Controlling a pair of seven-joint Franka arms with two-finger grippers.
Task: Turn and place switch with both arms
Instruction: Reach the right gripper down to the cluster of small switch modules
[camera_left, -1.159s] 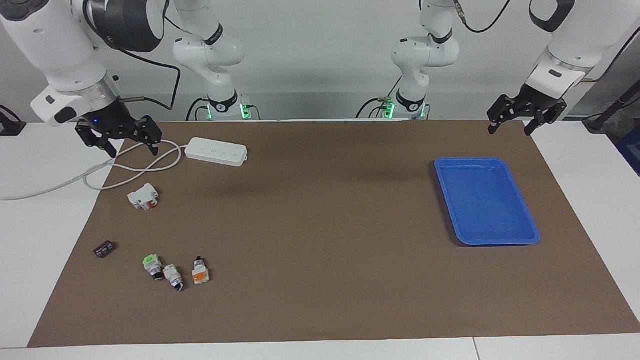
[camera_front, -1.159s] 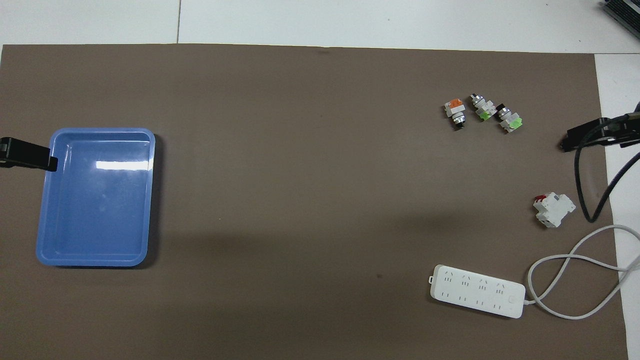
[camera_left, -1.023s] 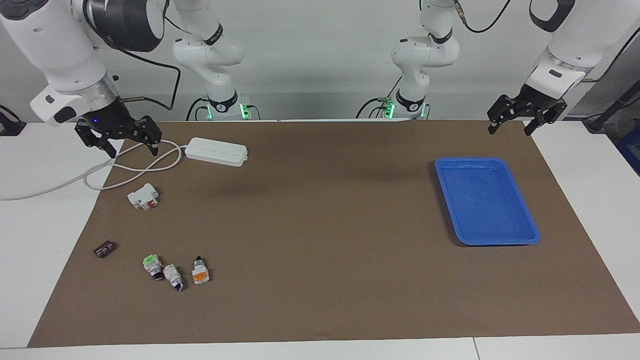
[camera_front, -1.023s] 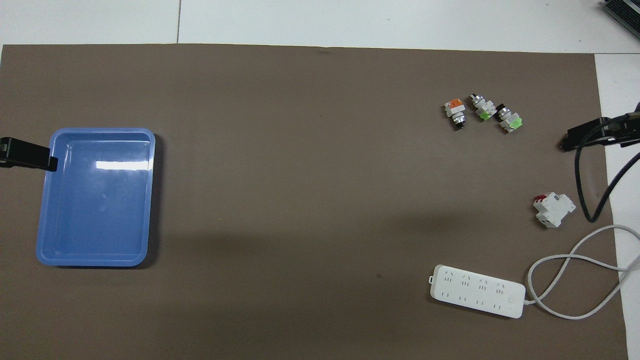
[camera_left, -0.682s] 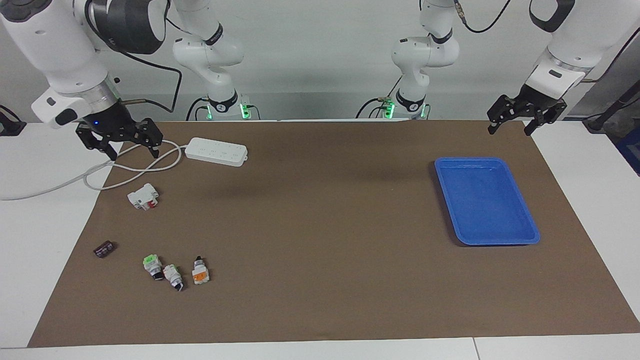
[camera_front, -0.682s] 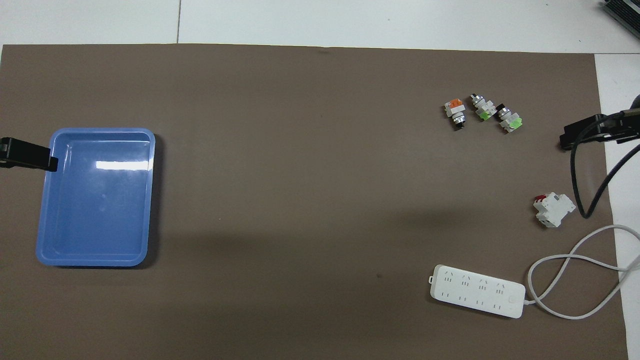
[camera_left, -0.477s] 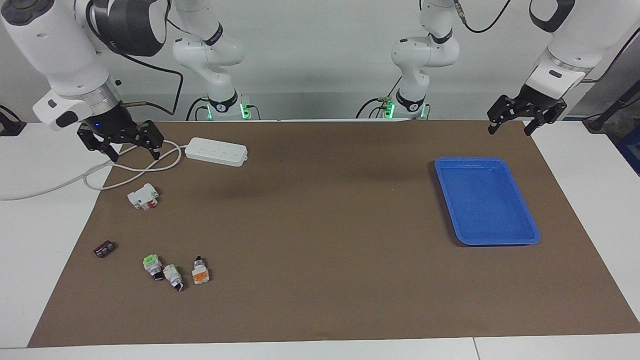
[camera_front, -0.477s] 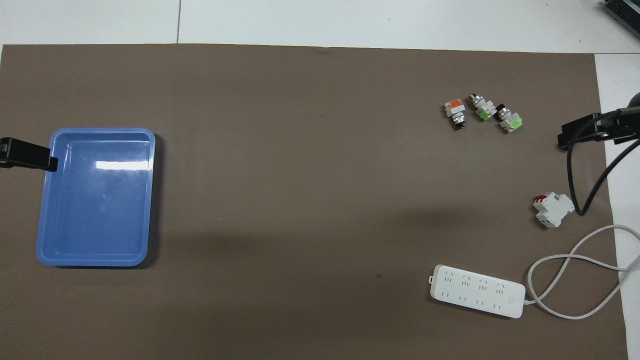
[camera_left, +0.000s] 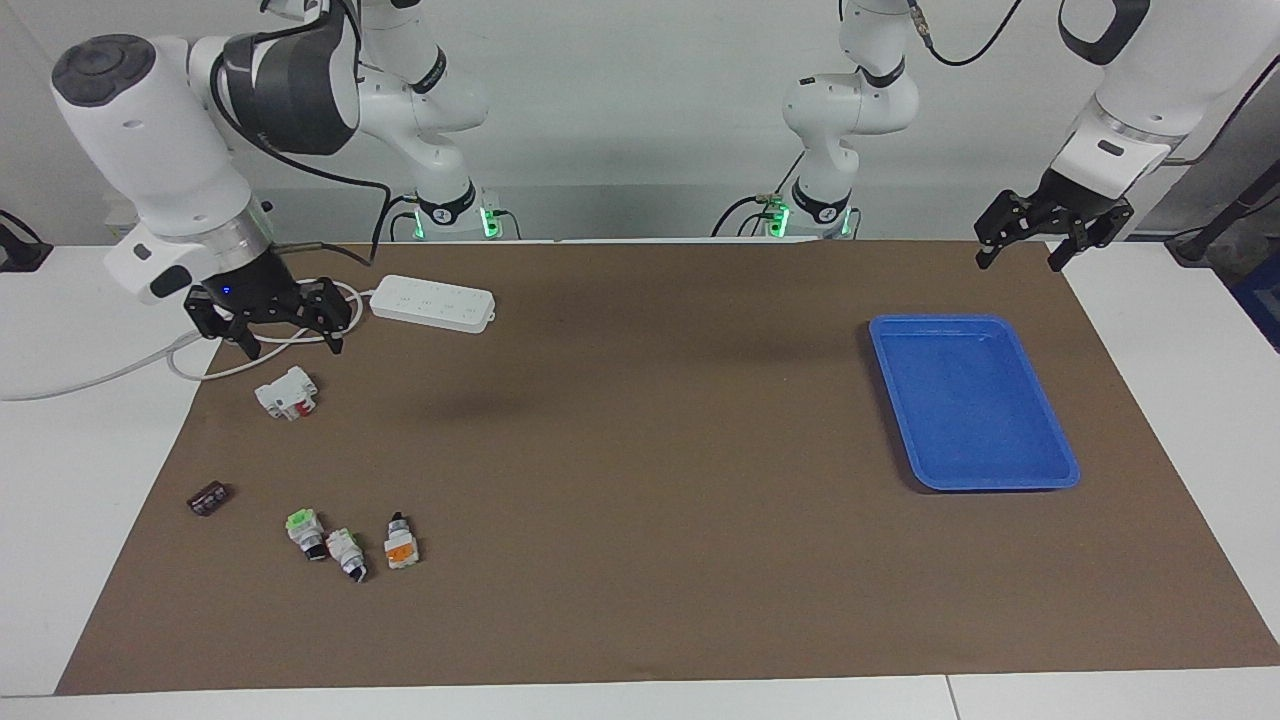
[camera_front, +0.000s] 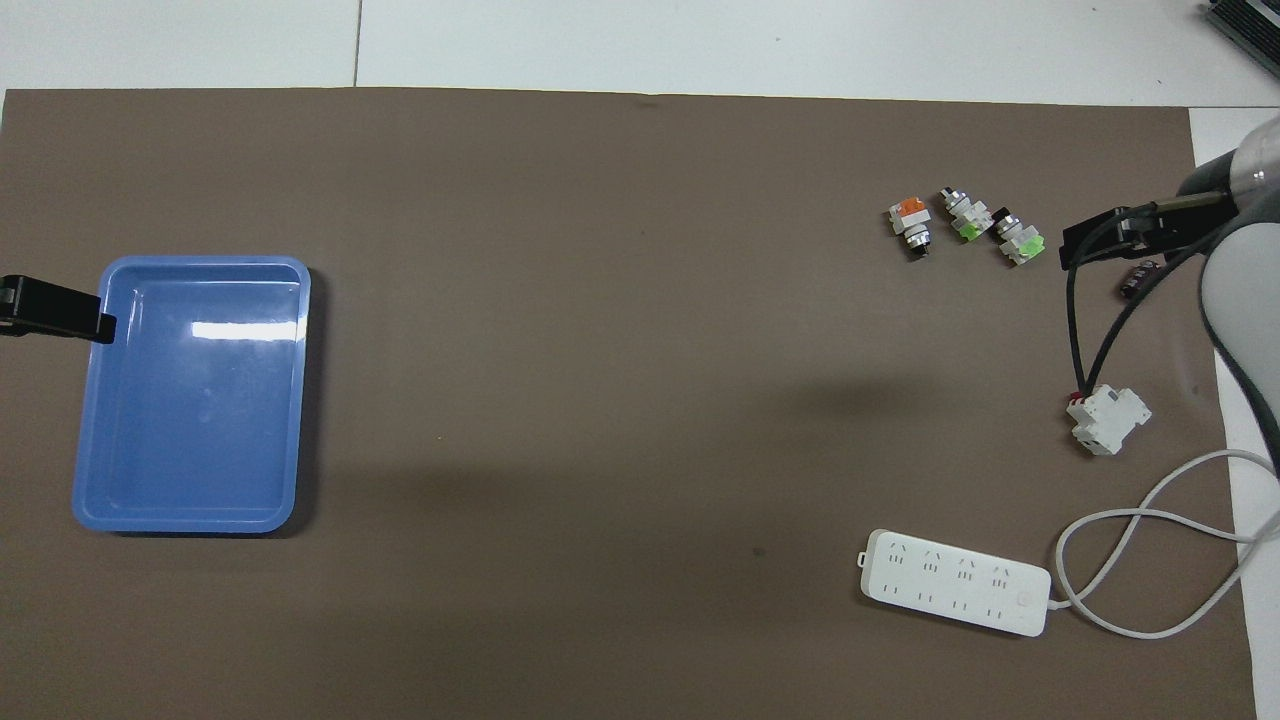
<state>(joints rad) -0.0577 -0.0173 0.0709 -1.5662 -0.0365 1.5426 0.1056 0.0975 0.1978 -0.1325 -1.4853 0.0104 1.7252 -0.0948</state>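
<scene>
Now right gripper (camera_left: 290, 343) nearer switch (camera_left: 400, 545)

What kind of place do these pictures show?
Most likely a robotics lab bench: two arms stand at a table with a brown mat, holding a row of small switches, a power strip and a blue tray.

right claw (camera_left: 290, 343) raised with fingers spread, left claw (camera_left: 1021, 255) likewise, waiting

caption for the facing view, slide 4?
Right gripper open near small switches; left gripper waits open near blue tray; switch untouched.
</scene>
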